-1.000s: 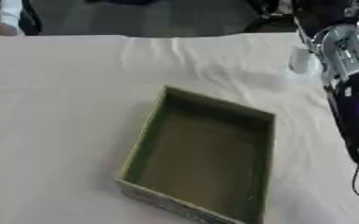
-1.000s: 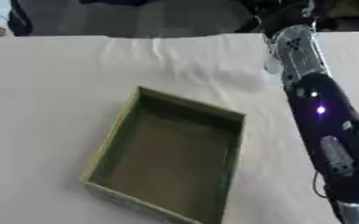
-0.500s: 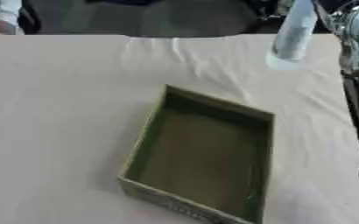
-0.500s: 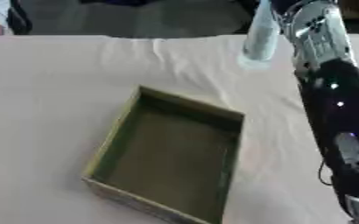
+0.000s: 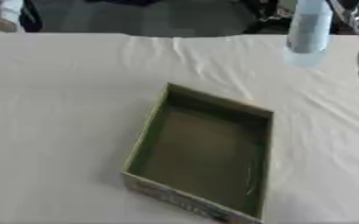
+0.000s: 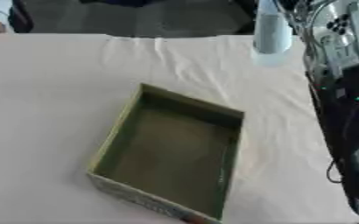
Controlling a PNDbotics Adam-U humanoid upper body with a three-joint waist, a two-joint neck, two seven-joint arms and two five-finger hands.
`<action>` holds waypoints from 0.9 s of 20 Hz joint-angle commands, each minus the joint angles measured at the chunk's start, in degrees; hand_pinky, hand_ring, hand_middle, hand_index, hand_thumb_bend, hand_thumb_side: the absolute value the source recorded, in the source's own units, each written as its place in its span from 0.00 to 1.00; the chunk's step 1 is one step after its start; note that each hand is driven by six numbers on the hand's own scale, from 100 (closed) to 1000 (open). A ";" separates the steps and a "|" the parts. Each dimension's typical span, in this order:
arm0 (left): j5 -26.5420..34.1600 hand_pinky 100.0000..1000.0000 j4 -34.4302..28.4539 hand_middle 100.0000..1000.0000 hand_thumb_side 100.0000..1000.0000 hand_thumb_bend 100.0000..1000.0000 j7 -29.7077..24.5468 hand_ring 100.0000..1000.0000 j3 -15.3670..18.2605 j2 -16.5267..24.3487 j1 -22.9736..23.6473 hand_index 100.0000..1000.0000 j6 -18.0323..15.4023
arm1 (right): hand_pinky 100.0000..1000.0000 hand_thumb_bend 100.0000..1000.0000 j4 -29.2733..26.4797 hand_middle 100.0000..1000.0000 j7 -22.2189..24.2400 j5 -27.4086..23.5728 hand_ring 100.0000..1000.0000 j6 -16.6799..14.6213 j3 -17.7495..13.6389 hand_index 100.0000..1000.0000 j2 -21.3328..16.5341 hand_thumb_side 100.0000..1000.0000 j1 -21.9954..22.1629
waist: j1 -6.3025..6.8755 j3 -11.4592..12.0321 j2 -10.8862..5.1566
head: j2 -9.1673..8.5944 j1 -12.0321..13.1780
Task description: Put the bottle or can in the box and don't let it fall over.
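Nearest the camera, a shallow green box (image 5: 202, 157) sat open-topped on the white tablecloth (image 5: 68, 109), turned askew so that one printed corner pointed toward the lower edge of the view. Its inside was bare olive card, and nothing lay in it. The cloth around it was creased, with folds running up toward the far side of the table.

Along the right edge of the right eye view the robot's right arm (image 6: 343, 109) rose from the lower corner toward the top, black lower down with small coloured lights on it, silver higher up. It stood beside the box but well clear of it.

Farther back, near the far right part of the table, a pale blue bottle (image 5: 308, 26) stood upright in the air, its base lifted high above the cloth. Its top ran out of the view. The right hand (image 6: 332, 26) was right beside the bottle on its right side, seemingly carrying it, but the fingers themselves were blurred and partly cut off, so I could not tell how far they were curled or whether they wrapped the bottle. The bottle was well apart from the box, beyond its far right corner.

The left hand showed in neither view.
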 commanded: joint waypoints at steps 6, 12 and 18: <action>0.00 0.92 -0.70 0.78 0.68 0.51 0.01 0.91 0.17 2.05 0.13 0.80 -0.06 | 0.00 0.21 -1.37 0.04 5.50 -2.28 0.00 3.65 3.64 1.00 0.48 0.99 1.00 | -0.18 -0.50 -2.25 | 1.51 1.19; 0.02 0.92 -0.59 0.78 0.68 0.51 -0.03 0.91 0.15 2.27 0.40 0.80 -0.09 | 0.00 0.22 -1.37 0.04 7.21 -4.40 0.00 6.68 7.02 1.00 2.99 1.00 2.18 | -0.37 -0.66 -2.91 | 2.06 1.35; 0.00 0.92 -0.57 0.78 0.68 0.51 -0.05 0.91 0.16 2.18 0.44 0.80 -0.10 | 0.00 0.23 -1.37 0.03 8.68 -5.90 0.00 9.18 10.23 1.00 4.93 1.00 3.92 | -0.31 -0.63 -2.77 | 2.19 1.42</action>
